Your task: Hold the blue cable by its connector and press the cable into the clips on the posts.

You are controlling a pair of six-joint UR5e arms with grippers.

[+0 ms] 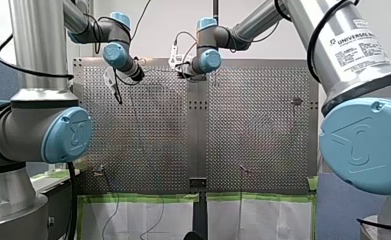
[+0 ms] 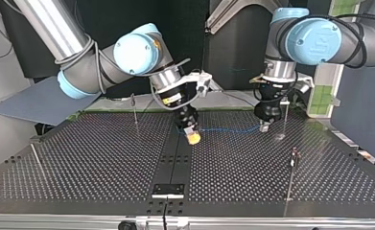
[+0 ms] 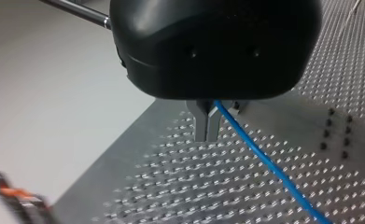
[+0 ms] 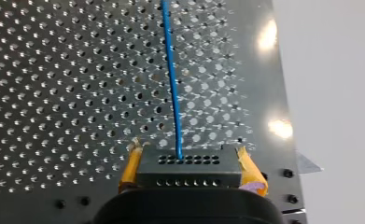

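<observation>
The blue cable [image 2: 228, 130] is stretching straight between the right hand [image 2: 192, 137] and the left hand [image 2: 264, 126], both gripping it, with a post [image 2: 286, 117] standing just beside the left.

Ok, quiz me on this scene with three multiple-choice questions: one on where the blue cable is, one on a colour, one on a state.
1. Where does the blue cable run?
A. Coiled at the table's near edge.
B. From my right gripper to my left gripper.
C. Wound around a post.

2. What colour are my right gripper's pads?
A. Yellow.
B. Red.
C. White.

3. How does the cable lie between the grippers?
A. Cut in two.
B. Tied in a knot.
C. Nearly straight.

Answers:
1 B: in the top view, the cable spans the gap from one gripper to the other.
2 A: the right wrist view shows yellow pads on either side of the cable's end.
3 C: the top view shows one almost level blue line.
</observation>
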